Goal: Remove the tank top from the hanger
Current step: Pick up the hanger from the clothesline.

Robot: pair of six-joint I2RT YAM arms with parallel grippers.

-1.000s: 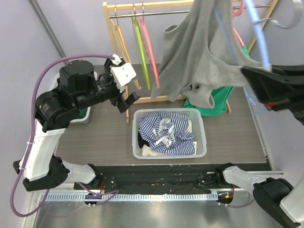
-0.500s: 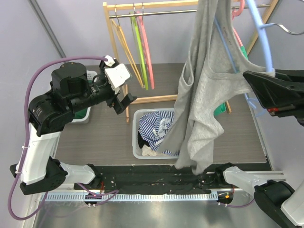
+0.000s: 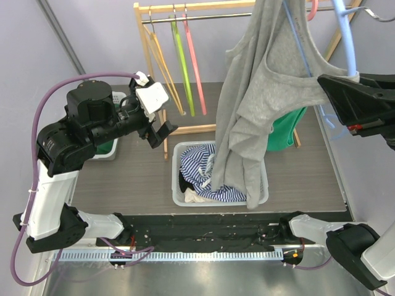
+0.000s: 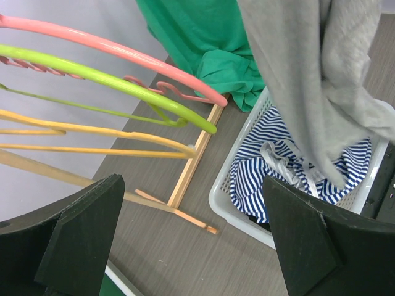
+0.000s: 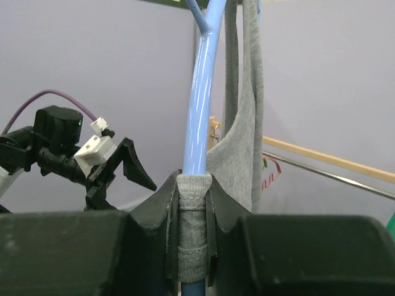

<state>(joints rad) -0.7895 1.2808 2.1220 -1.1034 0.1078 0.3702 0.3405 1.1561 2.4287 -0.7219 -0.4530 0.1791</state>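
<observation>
The grey tank top [image 3: 259, 105] hangs on a light blue hanger [image 3: 347, 37], high above the table at the right. My right gripper [image 3: 327, 92] is shut on the hanger's arm with a strap of the tank top wrapped round it. The wrist view shows the strap [image 5: 194, 228] pinched between the pads under the blue hanger [image 5: 200, 92]. The garment's lower end dangles over the white basket [image 3: 262, 166]. My left gripper [image 3: 162, 132] is open and holds nothing, raised left of the basket. In its wrist view the tank top [image 4: 315, 80] hangs to the right of the left gripper [image 4: 192, 185].
A wooden rack [image 3: 185, 9] at the back carries yellow, green [image 3: 180, 61] and pink hangers. A green garment [image 3: 284, 129] hangs behind the tank top. The basket holds a blue-striped cloth [image 3: 210, 169]. A green-lined tub [image 3: 108, 148] sits under the left arm.
The tank top swung out toward the table's near edge, then back over the basket. The left gripper shifted slightly left at first, then stayed still and open.
</observation>
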